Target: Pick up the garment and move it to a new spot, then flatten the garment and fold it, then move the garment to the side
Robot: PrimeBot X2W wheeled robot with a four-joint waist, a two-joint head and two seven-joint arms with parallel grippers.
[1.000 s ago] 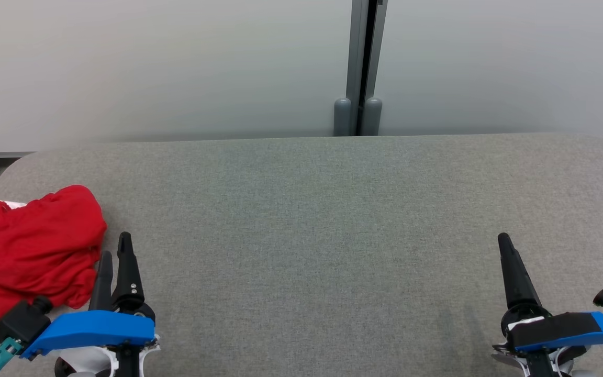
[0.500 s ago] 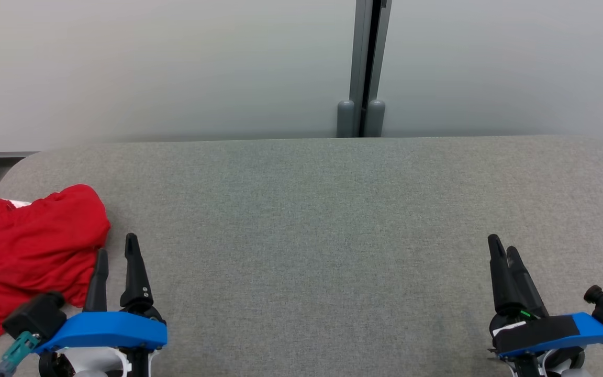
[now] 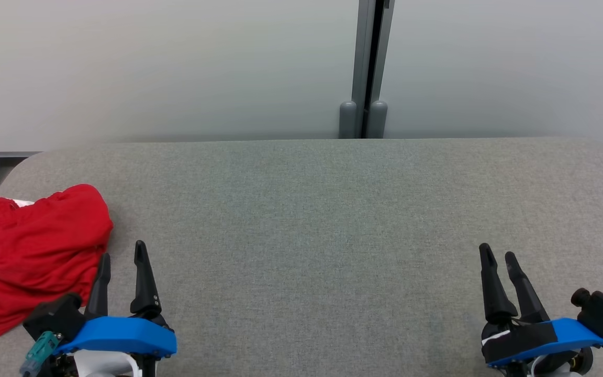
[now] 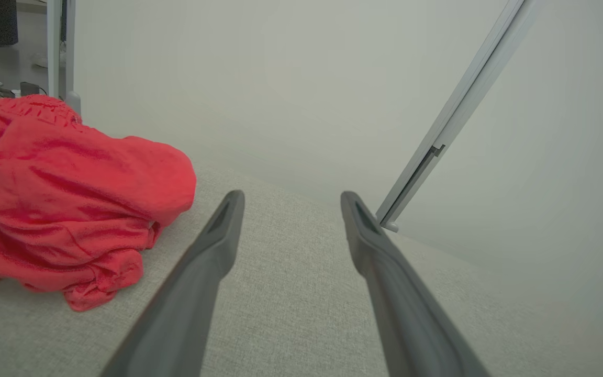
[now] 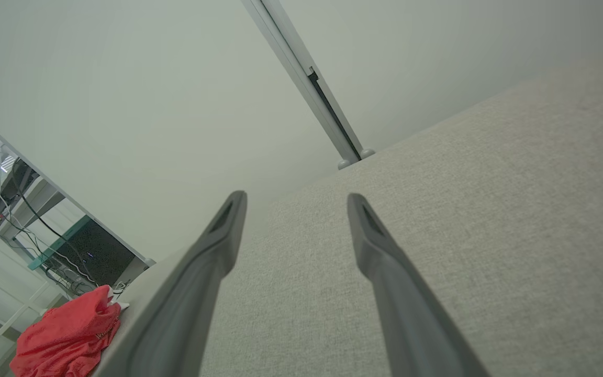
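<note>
The garment (image 3: 34, 251) is a crumpled red heap with a bit of white trim, lying at the left end of the grey fabric table (image 3: 312, 220). It fills the left side of the left wrist view (image 4: 66, 193) and shows small and far off in the right wrist view (image 5: 66, 337). My left gripper (image 3: 122, 255) stands open just right of the heap, apart from it, with nothing between its fingers. Low at the right, my right gripper (image 3: 498, 254) is open over bare table, also holding nothing.
A pale wall panel with a grey vertical post (image 3: 367, 68) rises behind the table's far edge. In the right wrist view, desks and cables (image 5: 24, 209) stand beyond the table's left end. The table's corners are rounded.
Both grippers have moved only slightly, and the left one is still by the garment's side. The right gripper's fingers now show apart. The camera has shifted slightly.
</note>
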